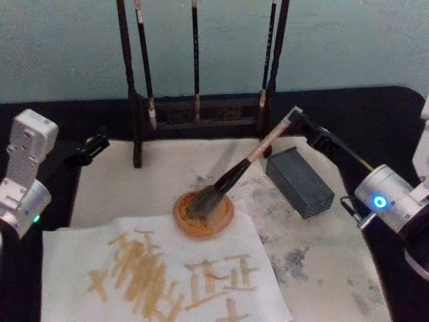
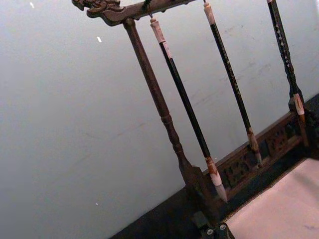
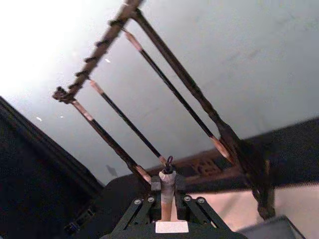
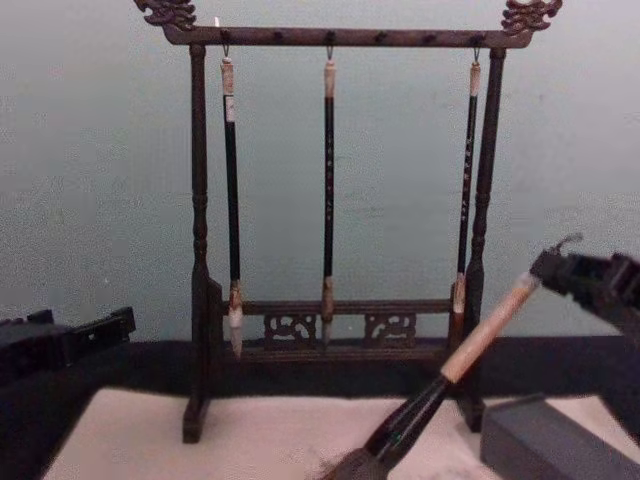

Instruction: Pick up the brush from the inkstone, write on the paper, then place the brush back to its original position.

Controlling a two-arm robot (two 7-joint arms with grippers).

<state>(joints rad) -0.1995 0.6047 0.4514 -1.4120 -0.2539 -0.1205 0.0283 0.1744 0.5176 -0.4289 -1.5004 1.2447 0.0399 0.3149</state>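
My right gripper (image 1: 293, 117) is shut on the pale upper end of the brush (image 1: 249, 159), to the right of the rack. The brush slants down to the left, and its bushy bristle head rests in a round orange-brown dish (image 1: 224, 219). In the right wrist view the handle's top and its cord loop stand up between the fingers (image 3: 168, 188). The brush (image 4: 482, 333) also shows in the chest view, held by my right gripper (image 4: 550, 268). Just right of the brush lies a dark grey block. The paper (image 1: 80, 268), bearing yellowish strokes, lies near the front. My left gripper (image 1: 92, 146) is parked at the left.
A dark wooden rack (image 4: 330, 322) with three slim hanging brushes stands at the back of the table. A cream mat (image 1: 322, 268) with grey ink stains covers the table under everything. The black tabletop edges the mat on both sides.
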